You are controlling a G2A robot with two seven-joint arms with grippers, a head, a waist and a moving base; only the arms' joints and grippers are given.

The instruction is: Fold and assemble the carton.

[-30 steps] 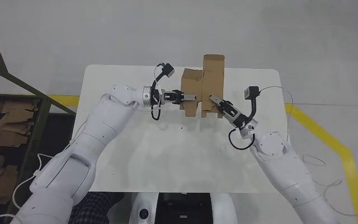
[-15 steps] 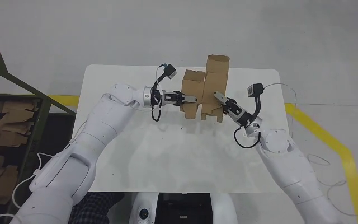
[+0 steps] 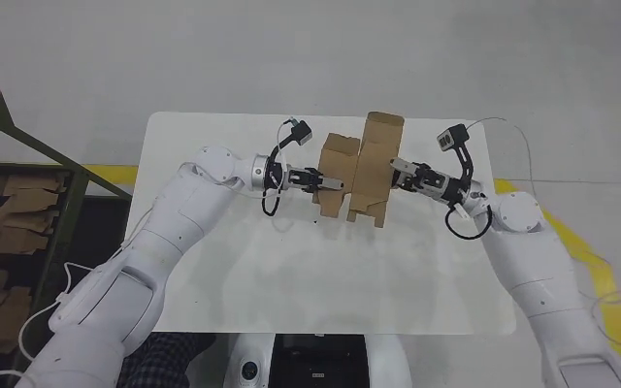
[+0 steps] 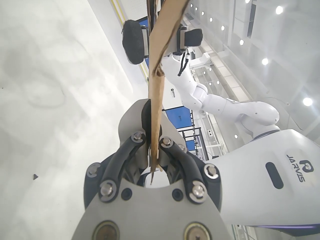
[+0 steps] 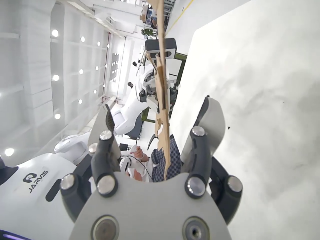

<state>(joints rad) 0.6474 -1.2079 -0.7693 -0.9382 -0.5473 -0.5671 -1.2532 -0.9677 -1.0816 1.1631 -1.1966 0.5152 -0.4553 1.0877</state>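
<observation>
The flat brown carton [image 3: 364,175] hangs roughly level above the white table [image 3: 243,281], between my two grippers. My left gripper [image 3: 328,181] is shut on the carton's left panel; in the left wrist view the fingers [image 4: 152,123] pinch the cardboard edge [image 4: 156,93]. My right gripper [image 3: 396,166] is at the carton's right side and is open. In the right wrist view its fingers [image 5: 160,118] stand wide apart with the cardboard [image 5: 161,83] running between them, untouched. One of its black pads [image 4: 133,42] appears beyond the carton in the left wrist view.
A dark rack [image 3: 29,209] holding more cardboard pieces stands off the table's left side. A yellow line [image 3: 543,213] runs on the floor to the right. The table's front half is bare.
The right arm has swung out to the right, so its gripper now meets the carton from the right side instead of from the front. The carton has shifted slightly right. The left gripper keeps its hold.
</observation>
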